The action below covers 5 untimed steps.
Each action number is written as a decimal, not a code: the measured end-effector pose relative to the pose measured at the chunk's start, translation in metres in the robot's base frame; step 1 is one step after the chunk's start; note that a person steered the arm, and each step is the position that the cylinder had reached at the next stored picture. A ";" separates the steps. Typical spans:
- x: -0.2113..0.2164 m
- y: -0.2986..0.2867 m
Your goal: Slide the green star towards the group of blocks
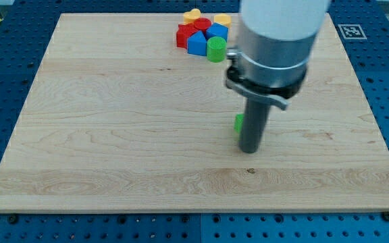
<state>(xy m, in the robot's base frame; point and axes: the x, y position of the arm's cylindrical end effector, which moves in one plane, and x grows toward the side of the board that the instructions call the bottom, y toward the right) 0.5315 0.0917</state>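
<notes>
The green star (238, 123) lies near the middle of the wooden board (113, 121), mostly hidden behind my rod; only a small green edge shows on the rod's left. My tip (249, 150) rests on the board just below and right of the star, touching or nearly touching it. The group of blocks sits at the view's top centre: a yellow block (192, 14), red blocks (186, 34), a blue block (198, 44), another blue block (217, 31), a green cylinder (215, 48) and a yellow block (222, 19) just left of the arm.
The arm's large grey and white body (275, 40) covers the view's top right of centre. A blue perforated table (383, 196) surrounds the board. A small dark knot (251, 170) marks the wood below the tip.
</notes>
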 end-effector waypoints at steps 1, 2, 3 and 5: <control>-0.008 0.027; -0.029 0.029; -0.030 0.028; -0.013 -0.005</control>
<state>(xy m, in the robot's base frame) 0.5184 0.0869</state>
